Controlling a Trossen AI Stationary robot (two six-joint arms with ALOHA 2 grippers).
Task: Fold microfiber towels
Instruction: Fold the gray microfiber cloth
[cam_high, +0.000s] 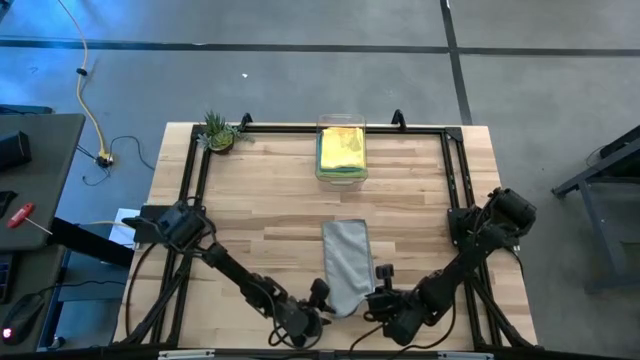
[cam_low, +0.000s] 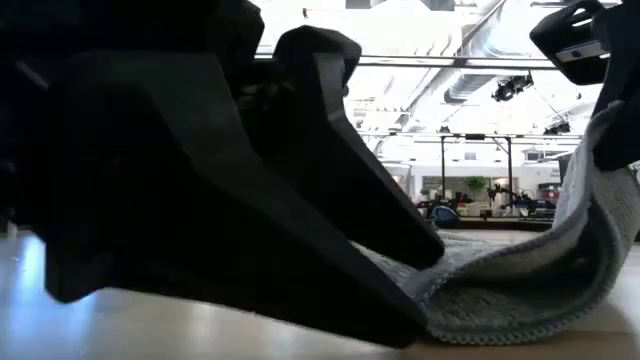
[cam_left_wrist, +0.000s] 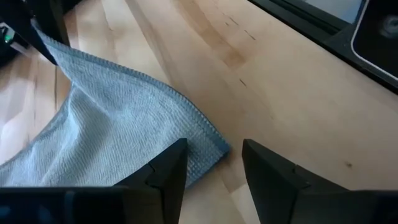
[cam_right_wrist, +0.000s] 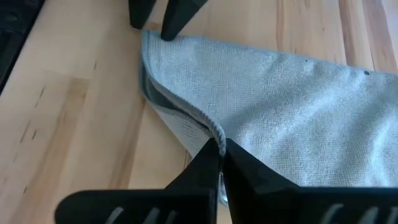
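Inside the clear bin (cam_high: 341, 175) lie folded towels (cam_high: 342, 148); right pincer (cam_right_wrist: 219, 163) pinches grey towel (cam_high: 348, 262).

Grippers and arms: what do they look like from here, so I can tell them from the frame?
Both arms are black and jointed, with black cables along them. The left gripper and right gripper each have two matte black, wedge-shaped fingers tapering to narrow tips. Pale slanted marks visible on the right gripper's finger bases.
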